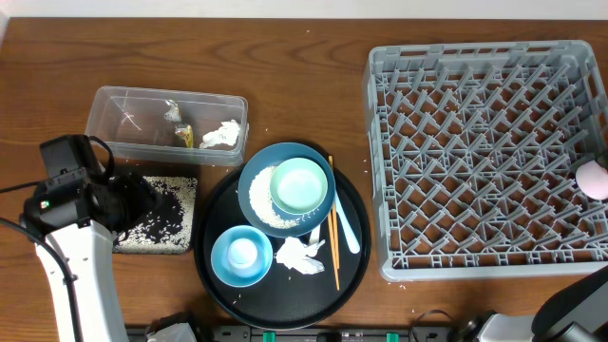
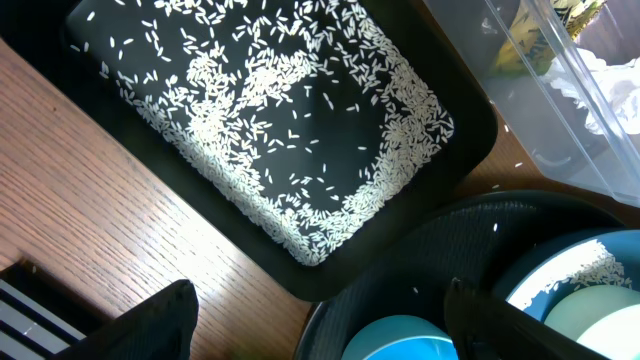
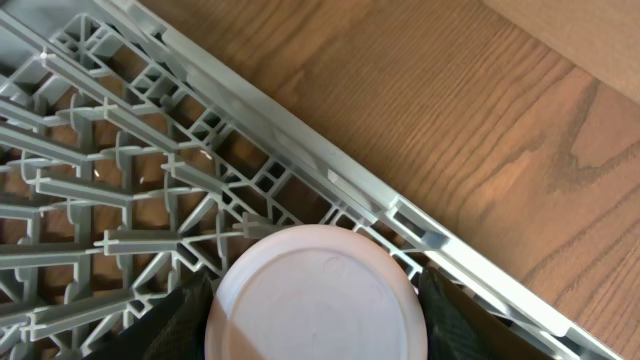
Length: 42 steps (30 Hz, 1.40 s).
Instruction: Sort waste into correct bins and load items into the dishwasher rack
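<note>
We record:

- Left gripper (image 2: pixel 320 305): fingers wide apart and empty, above the flat black rectangular tray (image 2: pixel 470 140) of loose white rice grains (image 2: pixel 270 110).
- Right gripper (image 3: pixel 312 310): clamped on the small pink cup (image 3: pixel 315 295) at the edge wall of the large light-grey plastic rack (image 3: pixel 120 180).
- Nearby:
  - clear rectangular plastic tub (image 1: pixel 100 119)
  - large round black tray (image 1: pixel 285 294) carrying dishes
  - crumpled white paper napkin (image 1: pixel 302 255)
- Surface: brown wooden table (image 1: pixel 304 66).

Left arm (image 1: pixel 74 271) reaches in from desk's front-left corner; left gripper (image 2: pixel 320 322) fingers spread wide. Right gripper (image 3: pixel 312 318) at right edge, fingers clamped on pink cup (image 3: pixel 312 285).
</note>
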Tool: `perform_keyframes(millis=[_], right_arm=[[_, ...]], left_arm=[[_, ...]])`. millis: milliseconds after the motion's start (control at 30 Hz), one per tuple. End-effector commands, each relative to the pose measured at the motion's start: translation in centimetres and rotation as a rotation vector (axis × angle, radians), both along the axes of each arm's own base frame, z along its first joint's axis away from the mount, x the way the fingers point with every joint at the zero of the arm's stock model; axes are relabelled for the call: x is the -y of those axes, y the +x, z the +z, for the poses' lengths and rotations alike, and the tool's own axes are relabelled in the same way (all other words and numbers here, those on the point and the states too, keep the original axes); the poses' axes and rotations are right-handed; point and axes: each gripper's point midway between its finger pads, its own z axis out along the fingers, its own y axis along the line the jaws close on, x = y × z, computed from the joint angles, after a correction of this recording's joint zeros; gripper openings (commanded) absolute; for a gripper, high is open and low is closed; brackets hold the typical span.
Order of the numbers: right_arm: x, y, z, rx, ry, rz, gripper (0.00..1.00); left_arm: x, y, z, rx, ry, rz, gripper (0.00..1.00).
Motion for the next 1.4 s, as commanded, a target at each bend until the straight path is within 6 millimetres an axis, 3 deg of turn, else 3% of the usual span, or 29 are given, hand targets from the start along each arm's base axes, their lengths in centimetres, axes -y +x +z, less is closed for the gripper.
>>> perform_keyframes(millis=[0,333,700,800,933,1067,1167,1367], right_arm=[[0.7,0.1,0.4,0.007,-0.011,-0.009,0.49],[0.9,-0.3,0.3,-0.011,-0.018,-0.022,0.62],[0.8,-0.4,0.1,-0.018,-0.012,-0.022,0.63],[0.0,0.0,-0.1,-0.001,0.027,0.011,0.63],[-3.7,2.0,-0.4,0.074,0.163,0.199,0.72],[-6.3,2.6,0.4,0.111,0.228,0.286,0.74],[-8.5,2.8,2.0,0.133,0.234,0.356,0.74],[-15.7,1.5,4.0,0.095,0.289,0.537,0.77]], left_arm=[[-0.3,0.0,0.0,-0.003,0.003,0.02,0.8],[-0.3,0.0,0.0,-0.003,0.003,0.02,0.8],[-0.3,0.0,0.0,-0.003,0.004,0.02,0.8],[-0.3,0.0,0.0,-0.003,0.004,0.02,0.8],[-0.3,0.0,0.0,-0.003,0.004,0.02,0.8],[-0.3,0.0,0.0,-0.003,0.003,0.02,0.8],[-0.3,0.0,0.0,-0.003,0.003,0.02,0.8],[0.7,0.4,0.0,0.01,-0.029,-0.011,0.8]])
